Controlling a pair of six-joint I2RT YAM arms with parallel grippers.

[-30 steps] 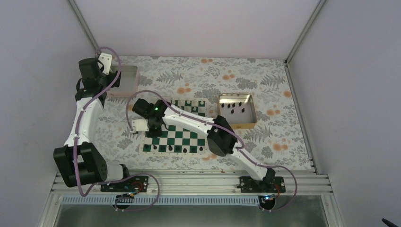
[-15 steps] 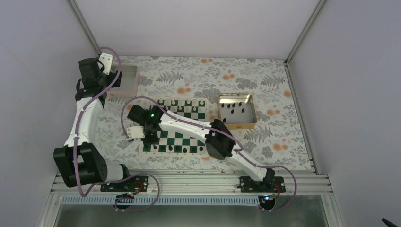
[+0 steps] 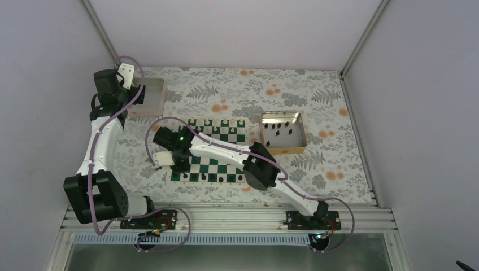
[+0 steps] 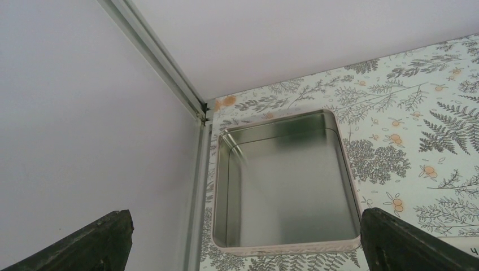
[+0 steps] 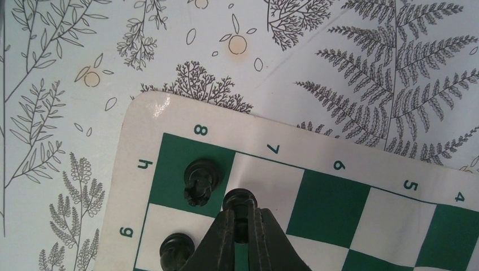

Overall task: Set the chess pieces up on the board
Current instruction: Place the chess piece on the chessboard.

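Chess piece (image 5: 239,199), black and upright, is clamped between the closed fingers of the right gripper (image 5: 242,219), directly under the wrist and over the board (image 5: 169,121) near its corner. The corner piece (image 5: 201,179) is just beside it and another piece (image 5: 175,248) is near. The board's middle squares give free room. The left gripper (image 4: 248,231), spread wide, hangs over a tray (image 4: 223,186) well apart from the board.

One board (image 3: 229,134), one gold-rimmed tray (image 3: 282,150), one silver tray (image 4: 226,192), two arms (image 3: 101,141), three black chess pieces (image 5: 201,180) in the right wrist view.
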